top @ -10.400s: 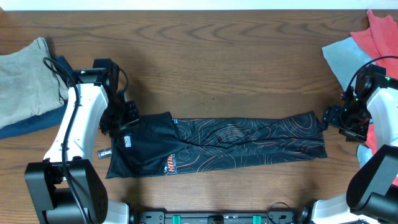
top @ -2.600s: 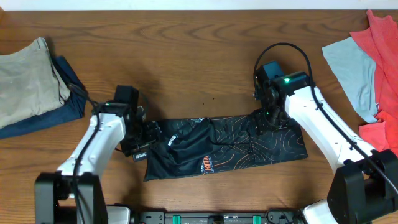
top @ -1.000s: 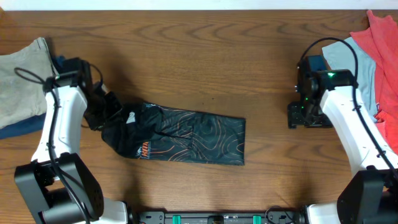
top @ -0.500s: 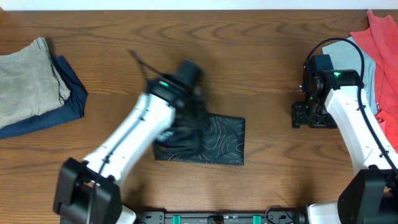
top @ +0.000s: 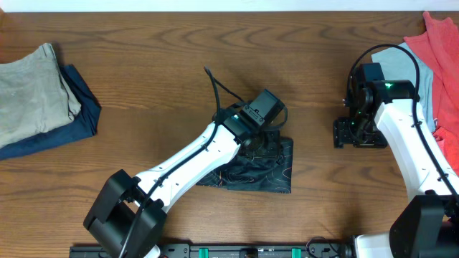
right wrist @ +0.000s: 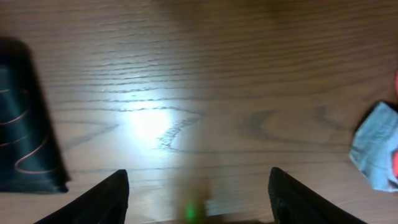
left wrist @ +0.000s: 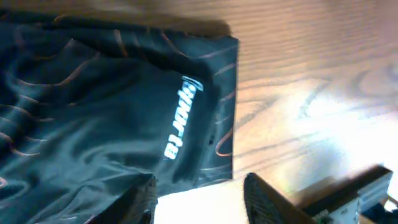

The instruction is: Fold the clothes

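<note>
At the far left of the wooden table (top: 179, 43) a folded tan garment (top: 32, 86) of matte, soft weave lies on a folded navy garment (top: 75, 118), both in rough rectangles. Right of centre, on the near half, the jersey (top: 276, 168) lies folded into a compact, slightly skewed rectangle, black and glossy with thin orange-red contour lines; the left wrist view shows white lettering (left wrist: 180, 118) near its squared edge. The left gripper (left wrist: 199, 202) hangs over that edge, fingers spread with bare wood between them, one finger (left wrist: 140, 199) over the cloth. Further right the right gripper (right wrist: 199, 199) hangs over bare, grainy wood, fingers wide apart and empty, well apart from the jersey. At the far right corner a smooth grey-blue cloth (top: 412, 68) lies loose beside a crumpled red cloth (top: 441, 43)
</note>
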{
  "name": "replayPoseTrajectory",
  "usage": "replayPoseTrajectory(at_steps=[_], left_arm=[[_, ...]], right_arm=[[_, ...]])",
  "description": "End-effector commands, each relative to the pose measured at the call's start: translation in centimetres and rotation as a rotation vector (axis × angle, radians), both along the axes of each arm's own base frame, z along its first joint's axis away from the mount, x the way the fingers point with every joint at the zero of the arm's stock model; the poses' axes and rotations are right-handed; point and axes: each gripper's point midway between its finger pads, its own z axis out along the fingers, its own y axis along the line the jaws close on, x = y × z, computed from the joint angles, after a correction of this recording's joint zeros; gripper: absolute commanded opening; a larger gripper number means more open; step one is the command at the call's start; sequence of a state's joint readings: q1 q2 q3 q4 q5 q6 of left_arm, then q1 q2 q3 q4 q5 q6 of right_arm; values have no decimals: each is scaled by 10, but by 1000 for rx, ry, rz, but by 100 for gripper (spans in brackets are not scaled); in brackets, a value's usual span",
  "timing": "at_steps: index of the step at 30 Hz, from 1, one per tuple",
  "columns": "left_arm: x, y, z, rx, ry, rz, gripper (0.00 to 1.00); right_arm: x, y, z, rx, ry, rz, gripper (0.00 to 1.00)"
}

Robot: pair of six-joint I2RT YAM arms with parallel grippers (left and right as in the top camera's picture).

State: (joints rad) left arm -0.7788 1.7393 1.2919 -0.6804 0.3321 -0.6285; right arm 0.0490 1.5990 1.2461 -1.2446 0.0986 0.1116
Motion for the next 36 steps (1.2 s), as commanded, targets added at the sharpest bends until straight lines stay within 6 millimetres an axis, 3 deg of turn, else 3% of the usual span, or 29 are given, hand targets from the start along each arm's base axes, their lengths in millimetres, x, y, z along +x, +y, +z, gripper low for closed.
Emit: replayPoseTrajectory(at_steps=[1, 5, 10, 15, 19, 23, 29, 33, 36], left_arm=[[2, -4, 16, -59, -34, -98, 50], [18, 33, 35, -38, -73, -50, 50], [52, 123, 58, 69, -119, 195, 51], [65, 196, 62, 106, -66, 406, 55], [66, 231, 54, 126, -22, 507, 59], [64, 243, 47, 135, 1, 542, 62], [62, 244, 45, 139, 9, 543, 64], [62, 244, 44, 139, 10, 543, 64], [62, 244, 44, 139, 10, 543, 64]], right_arm=[[-1, 17, 2, 99, -5, 47, 71], [-2, 56, 5, 300, -8, 189, 70], [-10, 117, 20, 570, -37, 405, 70], [-19, 152, 16, 580, -23, 535, 70], [-33, 174, 1, 549, 3, 635, 70], [-42, 187, -19, 506, 1, 705, 70], [-46, 198, -43, 434, -32, 706, 65], [-43, 201, -47, 424, -54, 680, 52], [-40, 201, -47, 418, -66, 667, 34]])
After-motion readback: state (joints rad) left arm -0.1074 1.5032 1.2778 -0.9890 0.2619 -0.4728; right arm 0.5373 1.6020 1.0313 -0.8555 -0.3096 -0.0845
